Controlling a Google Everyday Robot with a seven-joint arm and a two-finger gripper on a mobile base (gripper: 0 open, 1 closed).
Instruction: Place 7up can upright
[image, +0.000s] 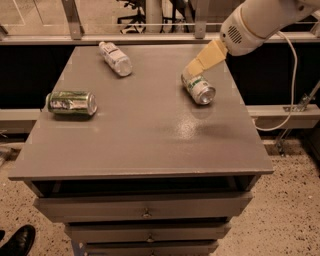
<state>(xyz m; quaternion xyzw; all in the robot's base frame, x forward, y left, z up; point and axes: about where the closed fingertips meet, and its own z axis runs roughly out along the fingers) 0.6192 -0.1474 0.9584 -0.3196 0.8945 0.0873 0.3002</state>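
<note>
The 7up can (199, 88) lies on its side on the right part of the grey table top (150, 135), its silver end facing the front right. My gripper (192, 69) hangs on the white arm that comes in from the upper right. Its beige tip is at the can's far end, well above it. Part of the can's far end is hidden behind the gripper.
A darker green can (70, 102) lies on its side near the table's left edge. A clear plastic bottle (115, 58) lies at the back left. Drawers (146, 212) are below the top. A white cable (287, 80) hangs to the right. A rail runs behind the table.
</note>
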